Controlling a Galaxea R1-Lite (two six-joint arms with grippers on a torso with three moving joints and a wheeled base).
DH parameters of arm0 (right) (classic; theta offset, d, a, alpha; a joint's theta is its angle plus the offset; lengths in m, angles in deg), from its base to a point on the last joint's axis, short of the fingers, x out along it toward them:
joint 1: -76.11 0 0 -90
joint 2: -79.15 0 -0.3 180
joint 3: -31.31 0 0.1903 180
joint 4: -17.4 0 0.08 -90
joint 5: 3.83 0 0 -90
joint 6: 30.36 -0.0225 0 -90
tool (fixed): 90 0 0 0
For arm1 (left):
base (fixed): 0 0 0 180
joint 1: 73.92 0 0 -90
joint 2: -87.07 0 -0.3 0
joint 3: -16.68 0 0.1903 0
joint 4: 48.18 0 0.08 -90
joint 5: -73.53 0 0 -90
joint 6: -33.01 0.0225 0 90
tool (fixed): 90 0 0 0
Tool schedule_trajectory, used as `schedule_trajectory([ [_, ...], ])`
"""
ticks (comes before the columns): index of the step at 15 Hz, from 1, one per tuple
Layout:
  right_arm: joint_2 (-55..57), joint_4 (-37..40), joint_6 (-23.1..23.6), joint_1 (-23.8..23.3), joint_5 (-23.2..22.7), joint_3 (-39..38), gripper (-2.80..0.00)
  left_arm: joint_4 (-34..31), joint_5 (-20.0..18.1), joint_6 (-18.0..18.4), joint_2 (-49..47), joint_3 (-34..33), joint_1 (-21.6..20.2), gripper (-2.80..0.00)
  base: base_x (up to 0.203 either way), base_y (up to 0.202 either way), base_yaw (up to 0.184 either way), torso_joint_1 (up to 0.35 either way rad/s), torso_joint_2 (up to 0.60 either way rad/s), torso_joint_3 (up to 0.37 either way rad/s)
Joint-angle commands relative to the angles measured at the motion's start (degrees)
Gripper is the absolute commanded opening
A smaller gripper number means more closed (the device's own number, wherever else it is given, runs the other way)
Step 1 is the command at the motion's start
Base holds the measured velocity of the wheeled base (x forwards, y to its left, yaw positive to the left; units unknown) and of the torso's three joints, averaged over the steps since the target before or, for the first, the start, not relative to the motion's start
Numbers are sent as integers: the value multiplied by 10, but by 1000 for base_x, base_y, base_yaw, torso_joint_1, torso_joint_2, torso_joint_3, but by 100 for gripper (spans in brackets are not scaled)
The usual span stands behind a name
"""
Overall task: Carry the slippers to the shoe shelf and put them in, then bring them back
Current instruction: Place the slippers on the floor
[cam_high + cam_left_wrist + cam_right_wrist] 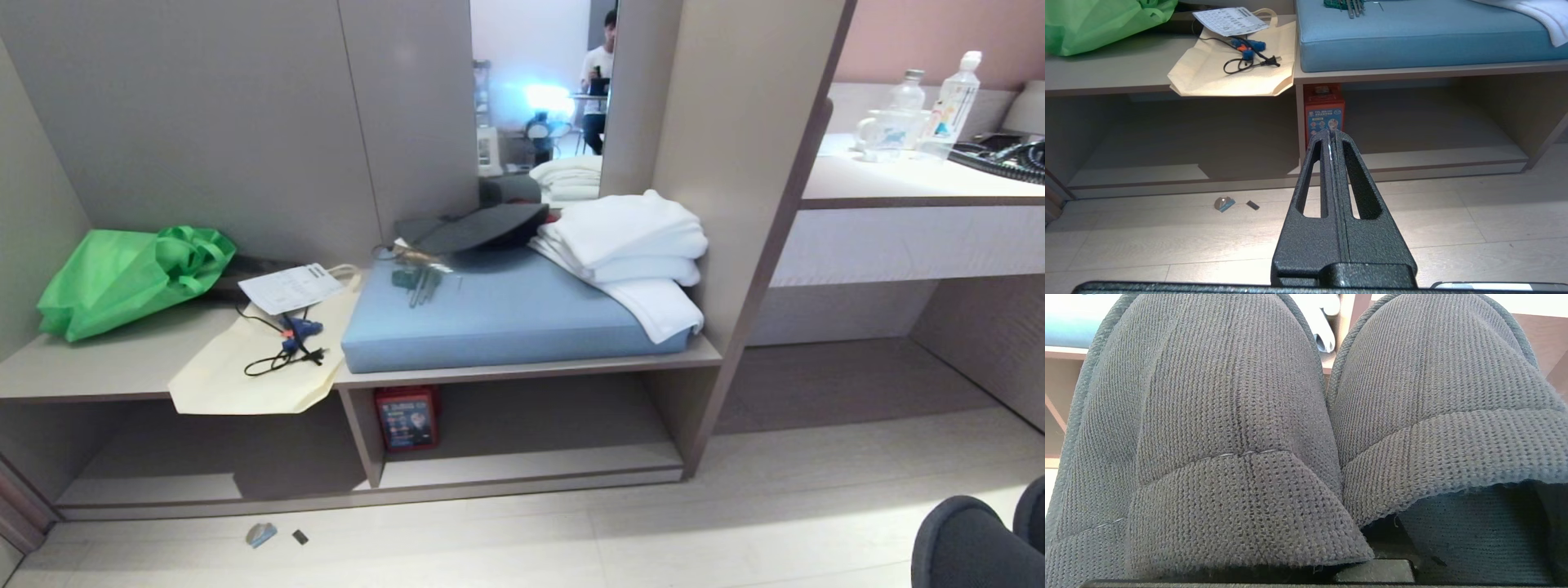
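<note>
The left gripper (1332, 136) is hanging idle in front of the bench, its black textured fingers (1314, 183) pressed together on nothing. The shoe shelf (531, 469), the low open-front cubby of taupe wood-grain directly beneath the flat blue seat cushion (506, 314), is holding no footwear; only a small red printed box (406, 417) is standing at its left end, against the divider.

The pair of dark grey knitted slippers (1306, 428) is sitting side by side directly in front of the right wrist camera, filling that view and touching along the inner edges. The right gripper is hidden beneath them; its claw is closed, and judging by the slippers' position it is clamped on them.

Progress: the carry is nearing its end, with the robot facing the shelf. Insertion is not yet done, and retrieval and return are remaining.

View differences: the head view is showing the whole bench, with only a dark corner of the slippers (976, 543) low and right of the cushion. The left wrist view is showing the cubby interior more closely. Only the right wrist view is showing the slippers' knit and straps.
</note>
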Motion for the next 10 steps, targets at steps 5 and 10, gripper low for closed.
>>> schedule_trajectory([
  [5,1,0,0,-1,-1,0,-280,0,0,1,-1,0,0,-280,0,0,0,2,0,24],
  [10,1,0,0,0,0,0,-280,0,0,1,-1,0,0,-280,1,-17,1,1,2,0],
])
